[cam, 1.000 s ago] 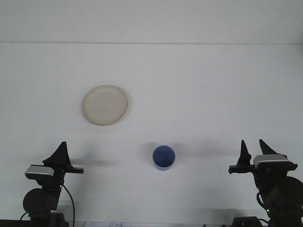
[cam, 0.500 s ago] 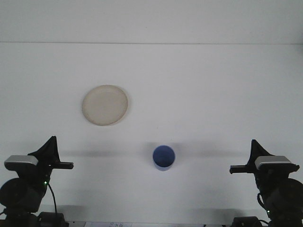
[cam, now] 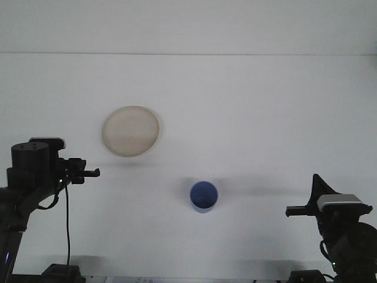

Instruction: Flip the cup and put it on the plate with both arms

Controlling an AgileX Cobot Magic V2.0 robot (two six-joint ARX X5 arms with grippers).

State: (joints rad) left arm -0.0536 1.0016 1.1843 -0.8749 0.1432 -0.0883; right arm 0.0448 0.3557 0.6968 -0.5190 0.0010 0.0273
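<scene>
The blue cup (cam: 204, 196) is sitting on the white tabletop (cam: 247, 118) near the front middle, and from this view we are looking into what seems to be its open mouth, though whether it is standing upright or lying tipped toward the camera is hard to tell. The cream plate (cam: 131, 131) is lying well apart from it, further back and to the left, with nothing on it. The left pincer (cam: 88, 173) is hanging raised at the left edge, pointing inward, and whether its fingers are apart or together cannot be told from here. The right pincer (cam: 318, 186) is sitting low at the right corner, showing one dark pointed profile, so its state cannot be read either. Neither arm is touching the cup, so the step in hand looks like the approach. To do it well, one arm should be coming in level with the cup wall and closing across its middle rather than the rim, leaving room for the other arm to take it over once turned.
</scene>
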